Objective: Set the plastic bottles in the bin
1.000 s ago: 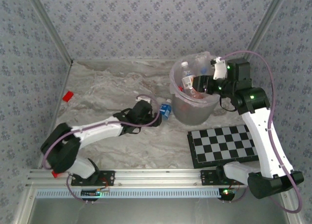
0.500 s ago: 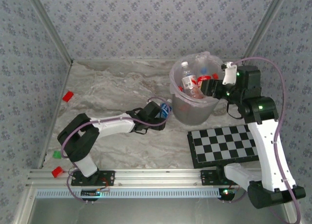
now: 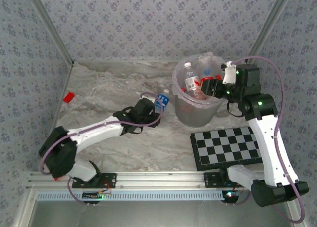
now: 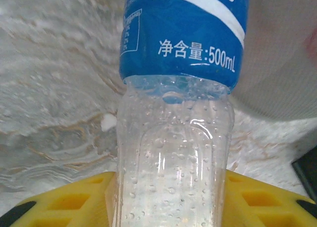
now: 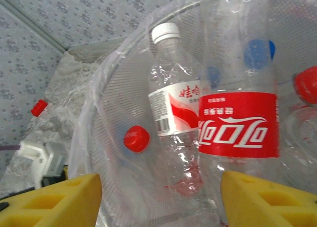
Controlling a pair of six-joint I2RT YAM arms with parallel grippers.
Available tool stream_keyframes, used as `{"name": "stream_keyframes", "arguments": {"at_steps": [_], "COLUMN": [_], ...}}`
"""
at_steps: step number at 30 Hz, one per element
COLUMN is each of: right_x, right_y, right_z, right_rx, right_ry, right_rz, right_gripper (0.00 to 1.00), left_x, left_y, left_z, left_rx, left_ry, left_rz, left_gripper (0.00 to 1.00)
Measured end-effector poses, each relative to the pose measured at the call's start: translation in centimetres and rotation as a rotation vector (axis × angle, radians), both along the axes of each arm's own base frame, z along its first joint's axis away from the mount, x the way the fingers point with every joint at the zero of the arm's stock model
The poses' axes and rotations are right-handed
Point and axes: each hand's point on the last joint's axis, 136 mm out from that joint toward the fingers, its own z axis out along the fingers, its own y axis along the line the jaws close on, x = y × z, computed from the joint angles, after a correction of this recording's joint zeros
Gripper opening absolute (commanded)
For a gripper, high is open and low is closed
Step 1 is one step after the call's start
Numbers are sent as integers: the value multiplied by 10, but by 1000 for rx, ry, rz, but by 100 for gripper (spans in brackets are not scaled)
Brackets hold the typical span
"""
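A clear plastic bottle with a blue label stands between the yellow fingers of my left gripper, which is shut on its lower body. From above, that bottle tilts up just left of the bin, with the left gripper in front of it. The translucent bin holds several bottles, among them a white-capped one and a red-labelled cola one. My right gripper hovers over the bin's right rim. Its fingers are wide apart and hold nothing, so the right gripper is open.
A black-and-white checkerboard lies in front of the bin on the right. A small red block sits by the left wall. Patterned walls close in the marble table on three sides.
My left gripper reached the blue-labelled bottle lying beside the bin, shut on it and raised it off the table. The right gripper shifted slightly to the right over the bin.
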Motion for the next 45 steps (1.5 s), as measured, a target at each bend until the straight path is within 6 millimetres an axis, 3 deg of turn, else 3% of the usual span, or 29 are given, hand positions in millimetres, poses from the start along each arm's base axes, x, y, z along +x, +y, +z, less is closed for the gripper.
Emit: {"name": "stream_keyframes", "arguments": {"at_steps": [5,11,15,21,25,28,32,39,42,45], "right_x": [-4,-5,-7,-20,-17,-17,-16,-9,-8,-5], "right_y": [31,66,94,173,201,215,221,218,217,214], "right_z": [8,-5,-2,-6,-14,-14,-8,2,6,8], "right_rx": [50,45,71,87,95,115,123,125,123,129], "right_ry": [-24,15,2,-5,0,-11,-36,-67,-82,-81], "right_rz": [106,210,283,481,531,571,584,572,573,565], "right_gripper": [65,65,65,83,92,93,88,63,46,41], "left_x": [-8,-21,-32,-36,-35,-35,-40,-45,-44,-43], "left_y": [29,63,74,69,56,45,27,9,8,8], "left_z": [34,41,54,100,126,137,141,154,157,160], "left_rx": [-67,-122,-212,-431,-546,-613,-654,-690,-697,-700], "left_ry": [-86,-120,-180,-308,-352,-359,-345,-350,-353,-359], "left_rz": [45,105,107,84,46,17,-38,-84,-81,-80], "left_gripper": [38,37,39,40,41,43,45,47,49,54]}}
